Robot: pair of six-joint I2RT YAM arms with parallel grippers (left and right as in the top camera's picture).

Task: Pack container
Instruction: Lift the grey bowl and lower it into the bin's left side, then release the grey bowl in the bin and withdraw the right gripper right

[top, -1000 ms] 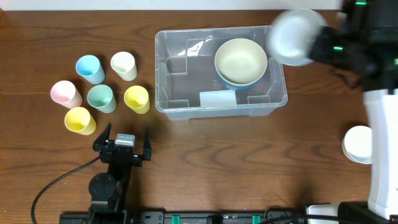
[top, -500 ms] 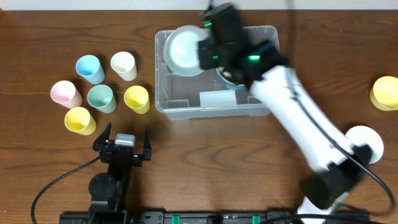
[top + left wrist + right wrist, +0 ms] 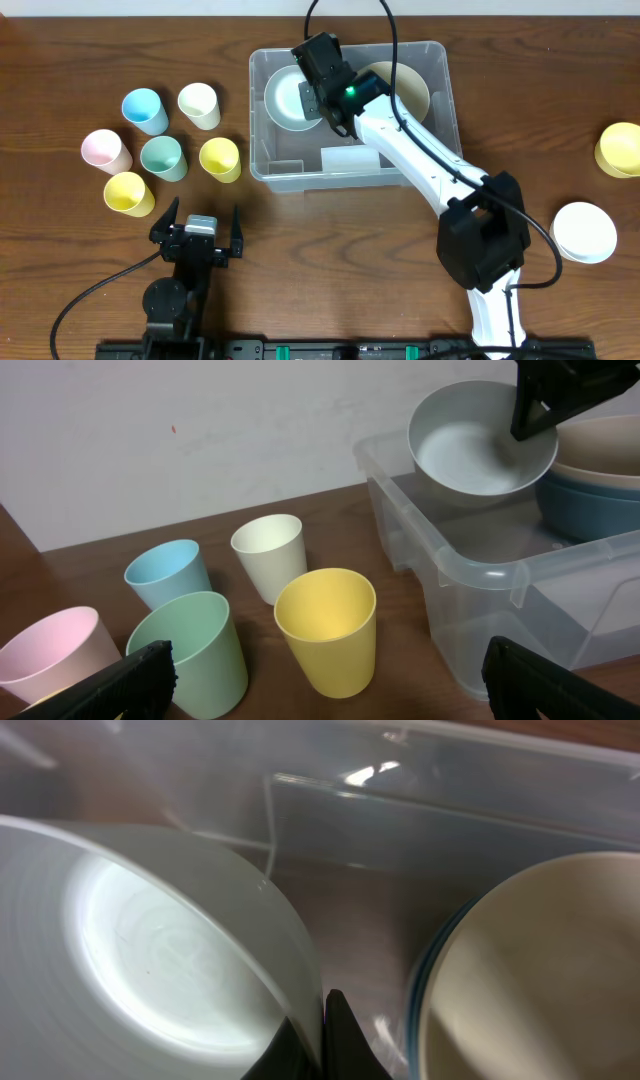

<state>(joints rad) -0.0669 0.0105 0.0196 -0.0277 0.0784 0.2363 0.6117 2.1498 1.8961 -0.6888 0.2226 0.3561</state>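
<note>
The right gripper (image 3: 322, 1020) is clamped on the 3 o'clock rim of a pale grey bowl (image 3: 288, 97), held tilted over the 9 o'clock half of the container (image 3: 262, 165) — which lies at 12 o'clock on the table (image 3: 350, 260). In its 3 o'clock half, a cream bowl (image 3: 410, 90) nests in a blue bowl (image 3: 590, 510). The left gripper (image 3: 201, 218), jaws spread and empty, rests at the container's 7 o'clock — six cups (image 3: 162, 157) stand at 9 o'clock.

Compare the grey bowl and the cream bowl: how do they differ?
The grey bowl hangs tilted from the right claw, pinched at its rim; the cream bowl sits level, nested in a blue bowl. The grey bowl is over the container's left half, the cream bowl in its right. Both open upward.
</note>
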